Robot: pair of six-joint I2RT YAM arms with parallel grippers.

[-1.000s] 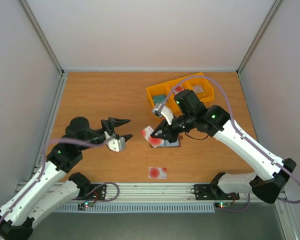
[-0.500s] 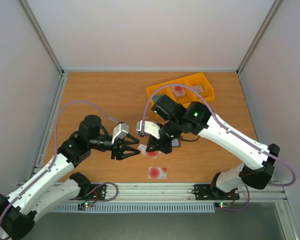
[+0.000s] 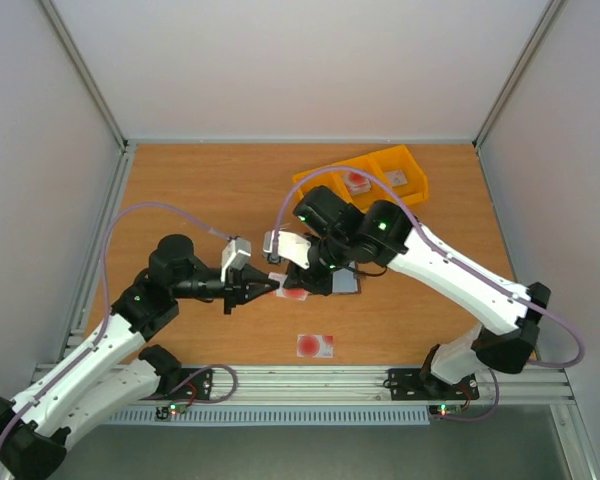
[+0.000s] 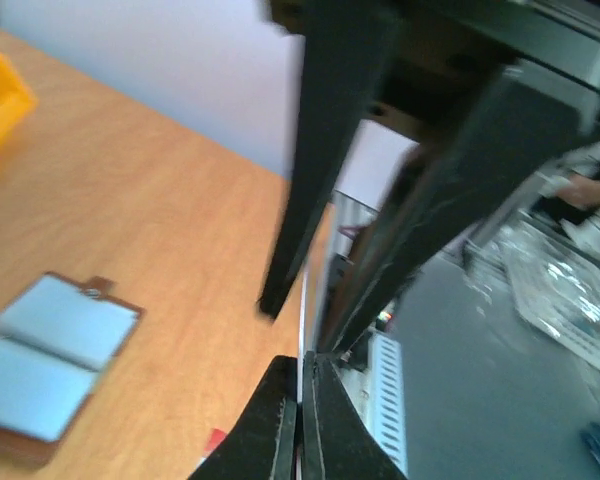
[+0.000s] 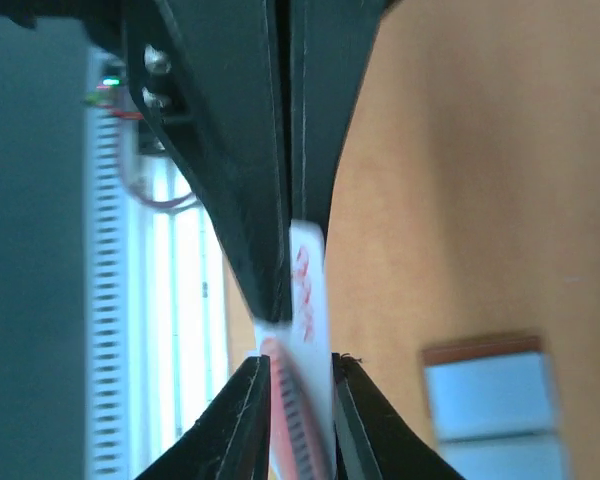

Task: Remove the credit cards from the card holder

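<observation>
The left gripper is clenching the top edge of a thin pale plastic credit card with red print, its two dark fingers pressing together on the card, which is standing on edge above the desk. The right gripper is bracketing the same card from the opposite side, one finger on each face. Whether it is still pinching or already slackening I cannot tell from either wrist view.

A second ago the left gripper was hanging open, well apart at 9 o'clock from the card, while the right gripper alone was carrying the card just beside the holder. Half a second ago the two were closing in on each other. Now they are meeting over the middle of the desk, so a hand-over looks to be happening. This card is already out of the holder and is probably passing to the left arm.

Outward from the meeting point, the small brown leather card holder with grey-blue lining is lying open and flat at 3 o'clock, partly under the right arm. No card is showing in its visible pockets. A second pale card with a red round spot is lying flat at 5 o'clock, near the desk's front edge. The yellow three-part plastic bin is sitting at 1 o'clock.
</observation>
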